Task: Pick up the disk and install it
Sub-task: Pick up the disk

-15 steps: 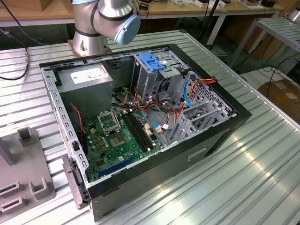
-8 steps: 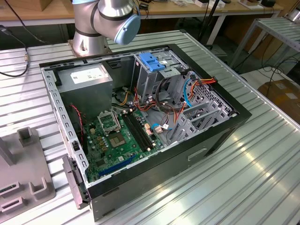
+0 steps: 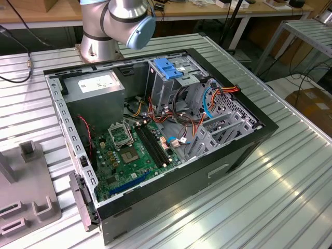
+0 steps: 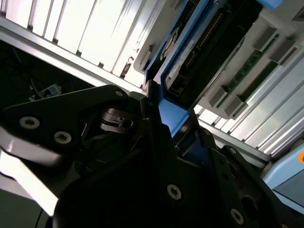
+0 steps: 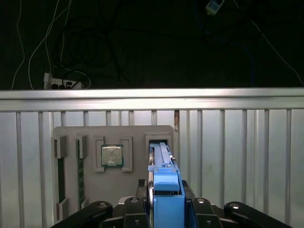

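Claw (image 5: 166, 203): letting go of the disk's blue rail | Disk (image 5: 160, 159): on edge at a slot of grey tray (image 5: 137, 132), near chip (image 5: 112, 156) | Tray: on ribbed desk (image 5: 237, 156)

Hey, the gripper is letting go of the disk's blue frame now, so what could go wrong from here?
1. The gripper is letting go of the disk's blue carrier, so the disk might tilt or slip.
2. The processor sits on the grey holder beside the disk, and a sideways swing may knock it.
3. In the exterior view, loose cables crowd the drive cage and could snag the disk.
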Robot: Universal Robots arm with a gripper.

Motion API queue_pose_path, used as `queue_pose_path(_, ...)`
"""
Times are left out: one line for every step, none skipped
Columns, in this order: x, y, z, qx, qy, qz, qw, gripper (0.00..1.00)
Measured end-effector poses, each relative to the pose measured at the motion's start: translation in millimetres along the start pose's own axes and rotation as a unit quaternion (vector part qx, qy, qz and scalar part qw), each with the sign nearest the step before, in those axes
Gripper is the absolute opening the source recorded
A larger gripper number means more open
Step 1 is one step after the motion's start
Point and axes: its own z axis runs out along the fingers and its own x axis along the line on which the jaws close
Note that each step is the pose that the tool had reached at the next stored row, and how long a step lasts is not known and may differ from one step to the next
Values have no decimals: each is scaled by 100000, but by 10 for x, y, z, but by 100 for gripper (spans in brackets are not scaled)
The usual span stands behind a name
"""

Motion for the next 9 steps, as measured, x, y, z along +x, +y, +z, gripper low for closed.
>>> queue_pose_path(0,0,-11,4,0,0,100000,37)
queue_pose_path(0,0,-25,2,1,1,100000,37)
queue_pose_path(0,-1,-47,5,0,1,100000,37)
queue_pose_path(0,-1,-58,3,-1,1,100000,37)
queue_pose_path(1,-1,-74,3,-1,1,100000,37)
queue_pose_path(1,-2,-106,1,0,-1,100000,37)
queue_pose_path(1,-2,-127,-1,0,-1,100000,37)
queue_pose_path(1,-2,-142,4,-1,0,100000,37)
queue_pose_path(1,-2,-152,3,-1,0,100000,37)
